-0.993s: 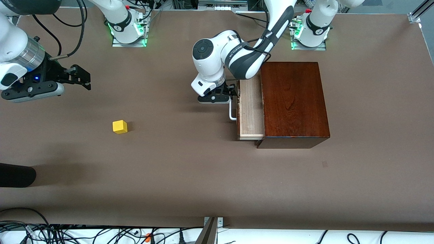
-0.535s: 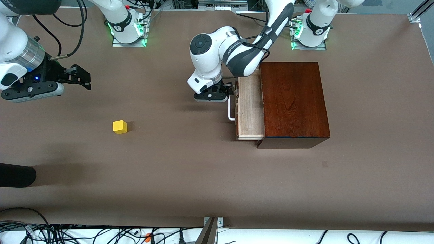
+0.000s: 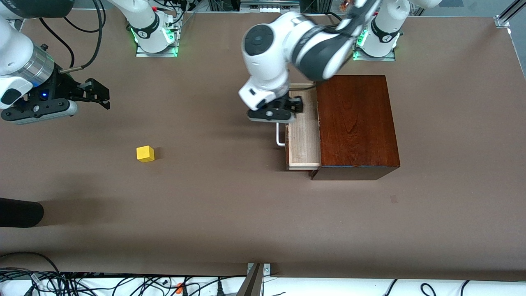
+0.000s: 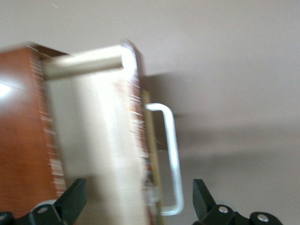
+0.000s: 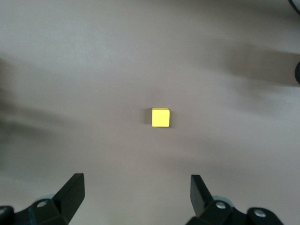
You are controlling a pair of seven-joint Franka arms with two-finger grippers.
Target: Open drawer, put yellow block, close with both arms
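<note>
From the high front camera, a glossy dark-brown wooden box [image 3: 356, 125] sits toward the left arm's end of the table [image 3: 230, 213], its pale drawer [image 3: 303, 142] pulled partly out toward the right arm's end, the white bar handle [image 3: 280, 135] free. The left gripper [image 3: 292, 107] hangs just above the drawer's front edge, holding nothing, fingers apart. The yellow block [image 3: 145, 153] lies alone on the bare table, well apart from the drawer. The right gripper [image 3: 100, 95] hovers over the table above the block's area, fingers spread, empty. In the left wrist view, the blurred drawer tray [image 4: 93, 140] and handle [image 4: 171, 159] lie below widely spread fingertips [image 4: 75, 199], nothing between them. In the right wrist view, the yellow block [image 5: 161, 117] sits square on the table ahead of the wide-open fingers [image 5: 72, 190]. The opening looks done; the pick-up seems next. To do it well, the right gripper should centre over the block, align its fingers with two flat faces, and descend straight before closing, while the left arm clears the drawer opening.
</note>
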